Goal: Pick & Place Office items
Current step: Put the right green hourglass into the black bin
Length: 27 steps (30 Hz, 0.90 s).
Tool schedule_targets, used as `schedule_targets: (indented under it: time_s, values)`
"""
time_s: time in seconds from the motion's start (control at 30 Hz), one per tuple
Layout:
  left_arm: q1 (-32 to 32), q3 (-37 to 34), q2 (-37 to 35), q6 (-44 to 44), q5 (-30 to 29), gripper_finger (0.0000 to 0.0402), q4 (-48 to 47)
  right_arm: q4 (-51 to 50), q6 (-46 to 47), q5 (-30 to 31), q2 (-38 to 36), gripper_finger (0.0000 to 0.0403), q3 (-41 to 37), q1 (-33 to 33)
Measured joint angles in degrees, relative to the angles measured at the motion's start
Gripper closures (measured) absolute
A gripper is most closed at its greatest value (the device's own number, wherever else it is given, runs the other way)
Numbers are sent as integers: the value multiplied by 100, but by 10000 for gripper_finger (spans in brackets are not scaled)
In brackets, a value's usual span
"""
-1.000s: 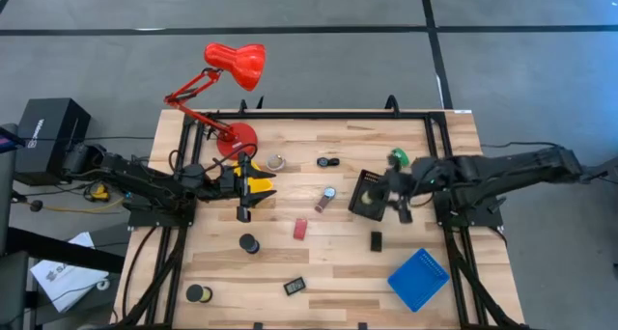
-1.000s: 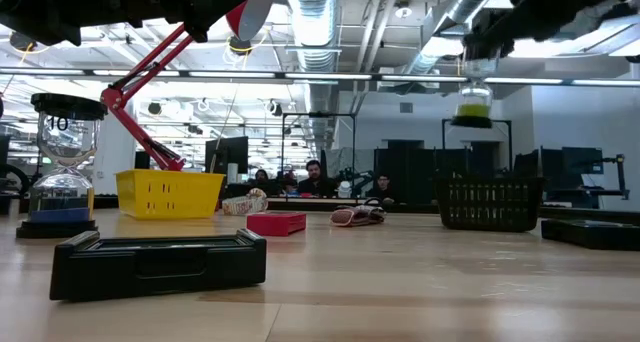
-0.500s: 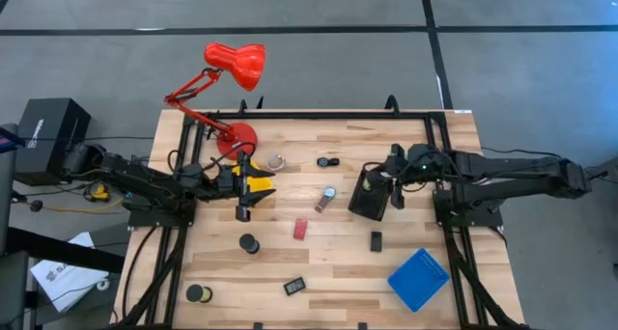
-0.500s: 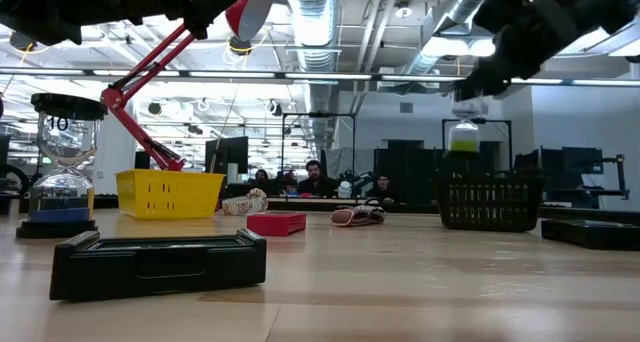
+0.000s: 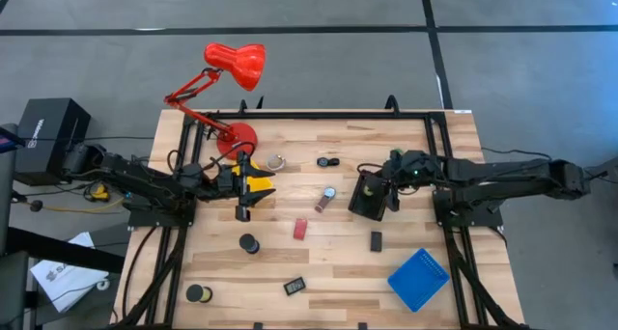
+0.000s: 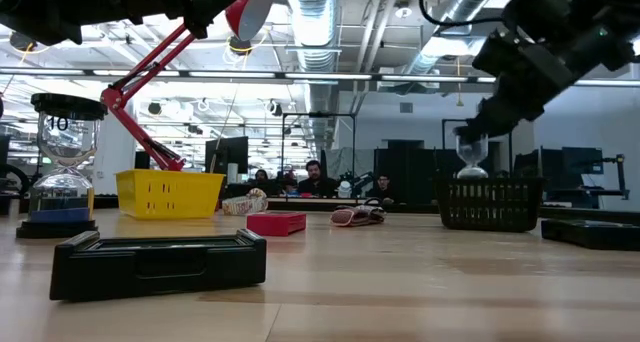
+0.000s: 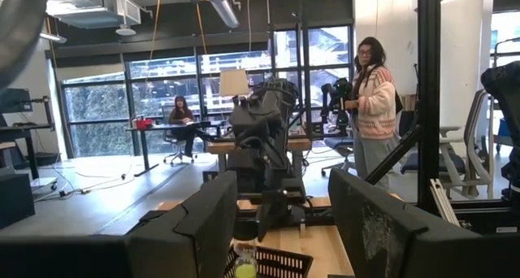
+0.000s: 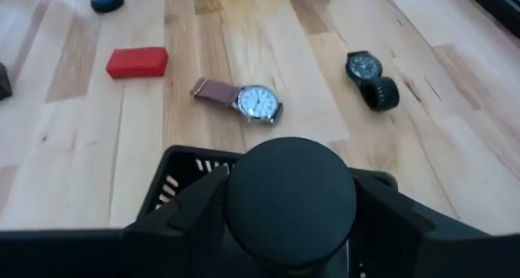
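One item in hand: right gripper (image 5: 386, 187) pinches the black top cap of an hourglass (image 6: 470, 154) with green sand, fingers pressed on either side of the cap. It hangs low over the black basket (image 6: 490, 204), at about 3 o'clock from table centre, and I judge it not yet seated

Left gripper (image 5: 247, 187) waits at 9 o'clock by the yellow tray (image 5: 261, 184), fingers spread, nothing between them

Risks:
- hourglass is tall and top-heavy; released off vertical, it likely tips against the basket wall
- its base could catch the rim and drag the light basket
- dropped from height, the glass may crack

Wristwatch (image 8: 244, 101) and red block (image 8: 136, 62) lie loose on the table at 9 o'clock from the basket

Readable text: "10" on a second hourglass (image 6: 60, 132); watch dial unreadable
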Motion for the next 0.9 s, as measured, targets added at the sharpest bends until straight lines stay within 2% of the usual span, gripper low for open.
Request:
schedule_targets:
  time_s: [0.13,0.3,0.5,0.63,0.8,0.9]
  values:
    - [0,0,0,0,0,211,43,408,-17,16,-5,200,-95,-104]
    - [-2,0,0,0,0,211,48,516,105,19,2,179,-400,-300]
    - [0,0,0,0,0,211,77,1277,305,-30,0,201,-680,-370]
    - [0,0,0,0,0,211,87,1252,280,-24,4,197,-739,-387]
    - [0,0,0,0,0,211,100,1207,312,-18,4,165,-750,-385]
    - [-2,0,0,0,0,211,131,1200,314,-1,4,171,-752,-392]
